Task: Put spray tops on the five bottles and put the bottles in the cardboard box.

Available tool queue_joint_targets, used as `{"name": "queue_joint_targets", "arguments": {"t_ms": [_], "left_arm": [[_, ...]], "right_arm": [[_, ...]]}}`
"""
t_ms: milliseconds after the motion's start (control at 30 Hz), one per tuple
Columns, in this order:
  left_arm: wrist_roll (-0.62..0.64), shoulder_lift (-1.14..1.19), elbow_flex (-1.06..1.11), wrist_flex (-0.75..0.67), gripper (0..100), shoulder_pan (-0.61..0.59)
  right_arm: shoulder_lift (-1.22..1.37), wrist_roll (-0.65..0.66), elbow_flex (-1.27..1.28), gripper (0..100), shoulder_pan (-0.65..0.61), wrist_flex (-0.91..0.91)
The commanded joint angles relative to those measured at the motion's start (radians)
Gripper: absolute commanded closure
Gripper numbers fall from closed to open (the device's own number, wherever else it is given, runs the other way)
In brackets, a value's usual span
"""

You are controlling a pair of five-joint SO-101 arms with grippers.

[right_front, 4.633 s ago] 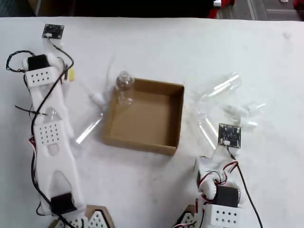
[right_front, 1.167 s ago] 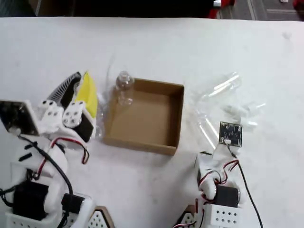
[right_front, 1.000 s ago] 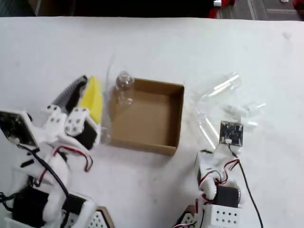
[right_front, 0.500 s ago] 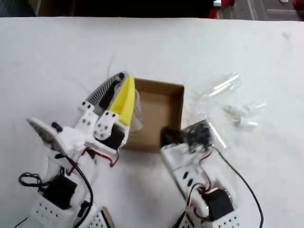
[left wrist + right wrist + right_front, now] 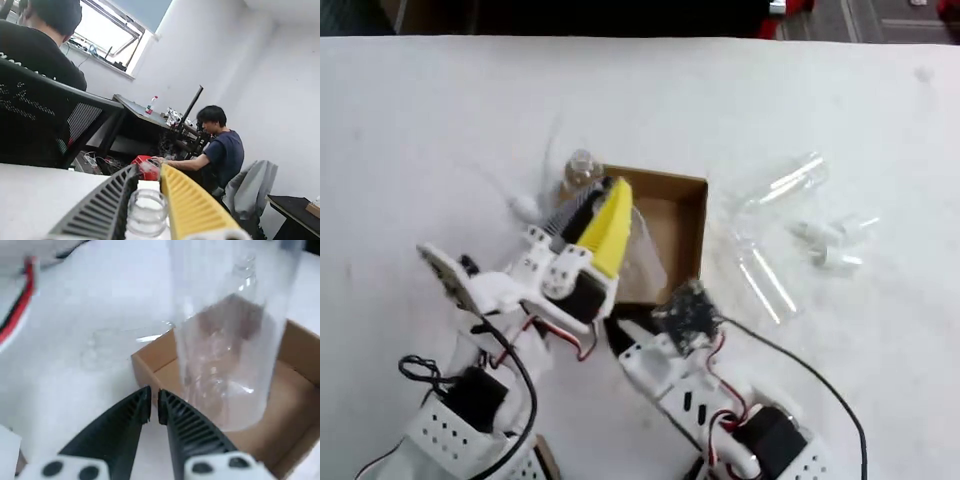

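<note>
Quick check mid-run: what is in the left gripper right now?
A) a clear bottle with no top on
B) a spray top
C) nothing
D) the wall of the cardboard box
A: in the left wrist view, the left gripper is clamped on a clear bottle whose neck is bare and open.

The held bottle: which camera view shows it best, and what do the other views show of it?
The right wrist view: the clear bottle appears large, its body over the cardboard box. The left wrist view shows its open neck, held in the left end effector. The high view gives a faint glimpse beside the yellow finger.
</note>
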Motion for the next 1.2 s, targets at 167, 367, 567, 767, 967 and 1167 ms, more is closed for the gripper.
{"name": "queue_joint_targets", "arguments": {"t_ms": [167, 367, 567, 767, 967, 1167], "left_arm": [[0.017, -0.015, 0.037, -0.028, 98, 0.021], [0.015, -0.015, 0.023, -0.032, 98, 0.021], [-0.029, -0.008, -0.164, 0.117, 98, -0.054], [-0.044, 0.177, -0.288, 0.215, 98, -0.116], [-0.141, 0.449, -0.336, 0.072, 98, -0.11], [-0.143, 0.657, -0.339, -0.16, 98, -0.099]], "right_arm": [[-0.002, 0.0, -0.063, 98.4, 0.156, -0.016], [-0.002, 0.0, -0.055, 98.4, 0.157, -0.008], [-0.002, 0.008, 0.021, 98.4, 0.189, 0.007], [-0.002, 0.008, 0.069, 98.4, 0.492, -0.024], [-0.002, 0.002, 0.184, 98.4, 0.862, -0.32], [0.004, 0.002, 0.27, 98.4, 0.918, -0.433]]}}
